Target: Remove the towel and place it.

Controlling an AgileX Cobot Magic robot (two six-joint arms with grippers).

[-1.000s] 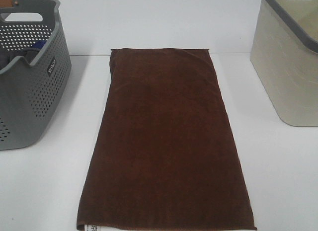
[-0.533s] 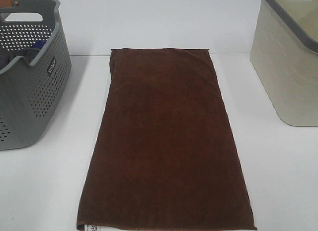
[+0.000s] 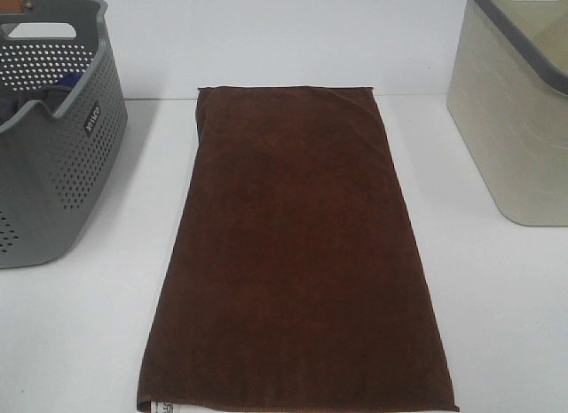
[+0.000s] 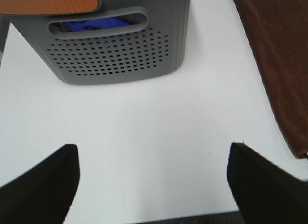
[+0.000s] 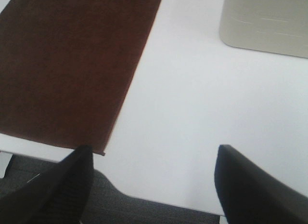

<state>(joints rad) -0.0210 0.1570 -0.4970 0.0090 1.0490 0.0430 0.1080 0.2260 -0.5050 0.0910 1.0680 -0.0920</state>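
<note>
At the far left of the white table (image 3: 71, 333) stands a grey perforated basket (image 3: 53, 146) with a blue cloth (image 4: 94, 25) inside it. The left gripper (image 4: 153, 185) hangs over bare table near that basket, its jaws spread wide and holding nothing. In the middle, the dark brown towel (image 3: 297, 253) lies flat and lengthwise, a small white tag (image 3: 164, 406) at its near hem. The right gripper (image 5: 153, 183) hovers over the table's near edge just right of the towel's near corner, jaws wide and empty. A beige basket (image 3: 515, 120) stands at the far right.
</note>
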